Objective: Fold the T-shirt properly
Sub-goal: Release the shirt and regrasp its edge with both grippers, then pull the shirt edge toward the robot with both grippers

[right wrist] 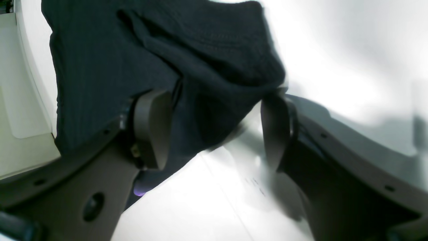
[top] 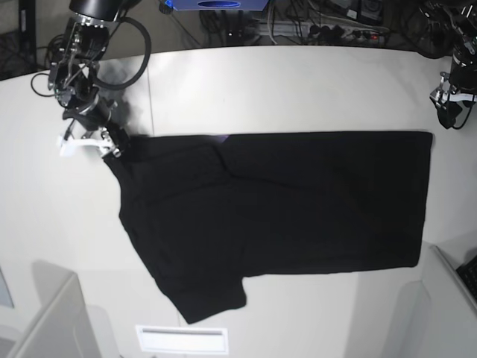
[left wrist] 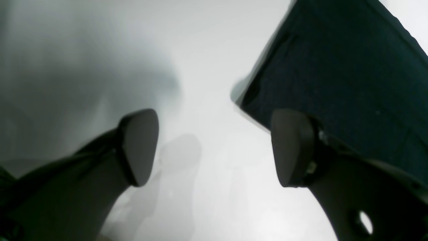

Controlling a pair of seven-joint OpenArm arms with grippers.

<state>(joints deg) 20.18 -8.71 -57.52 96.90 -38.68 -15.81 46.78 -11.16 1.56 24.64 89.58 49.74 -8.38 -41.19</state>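
Observation:
The black T-shirt [top: 283, 201] lies spread on the white table [top: 298, 89], plain side up, with one sleeve pointing to the front left. My right gripper [top: 112, 145] is at its back left corner. In the right wrist view that gripper [right wrist: 214, 124] stands open, with a bunched fold of the T-shirt [right wrist: 133, 50] lying between and beyond its fingers [right wrist: 152, 130]. My left gripper [top: 449, 112] hovers just past the shirt's back right corner. In the left wrist view it [left wrist: 214, 134] is open over bare table, and the T-shirt's corner [left wrist: 351, 67] lies beside its right finger.
Cables and equipment [top: 328, 22] crowd the table's far edge. A white label [top: 181, 339] sits at the front edge. Grey panels stand at the front left [top: 45, 321] and front right [top: 455, 298]. A spot of purple print [right wrist: 140, 190] peeks from under the cloth.

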